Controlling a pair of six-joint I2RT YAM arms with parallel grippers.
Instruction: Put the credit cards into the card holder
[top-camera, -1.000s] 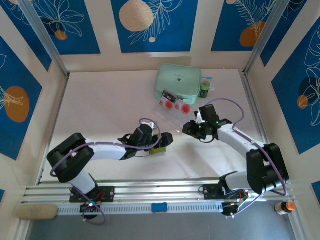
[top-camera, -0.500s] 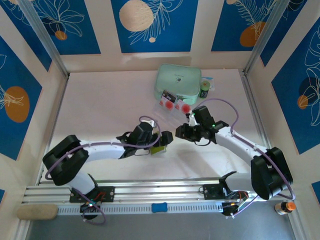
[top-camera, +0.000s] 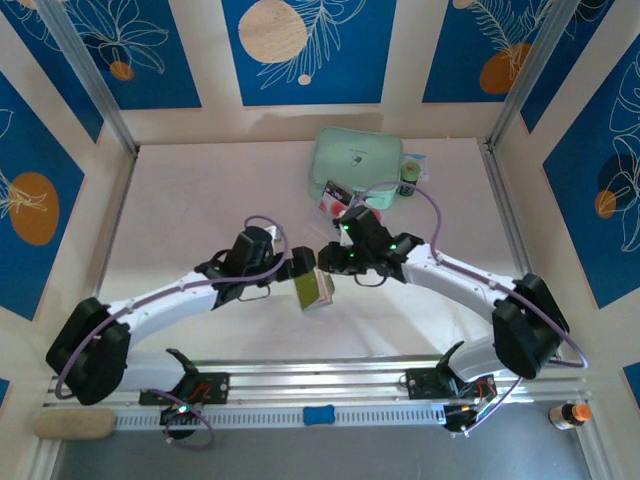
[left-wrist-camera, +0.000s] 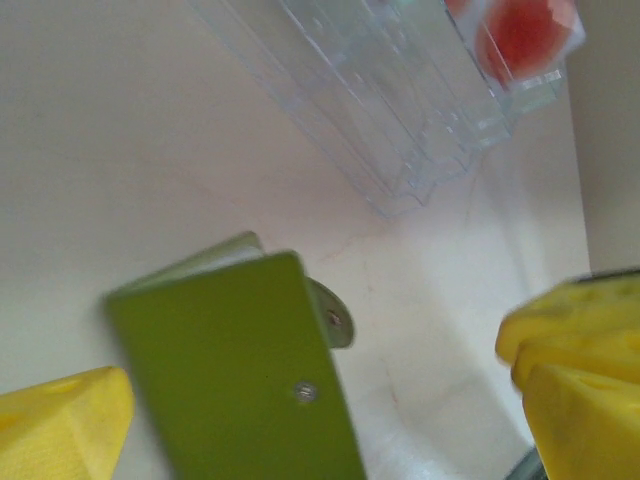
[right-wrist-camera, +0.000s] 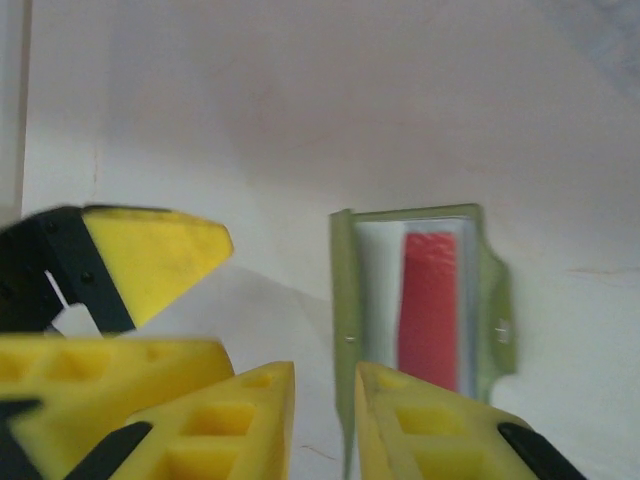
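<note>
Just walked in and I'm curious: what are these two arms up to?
Two robot arms meet over an open olive-green card holder mid-table. A red-marked card already sits inside it. The left gripper stands wide open on either side of the holder; the right gripper has its jaws nearly together at the holder's edge, gripping or not I can't tell. Another card lies in the clear plastic tray beyond.

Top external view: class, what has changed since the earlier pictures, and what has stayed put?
The right gripper swung left to the card holder, its jaws narrowing. The left gripper drew back left, jaws wide, uncovering the holder. Holder and mint-green zip case stayed.
</note>
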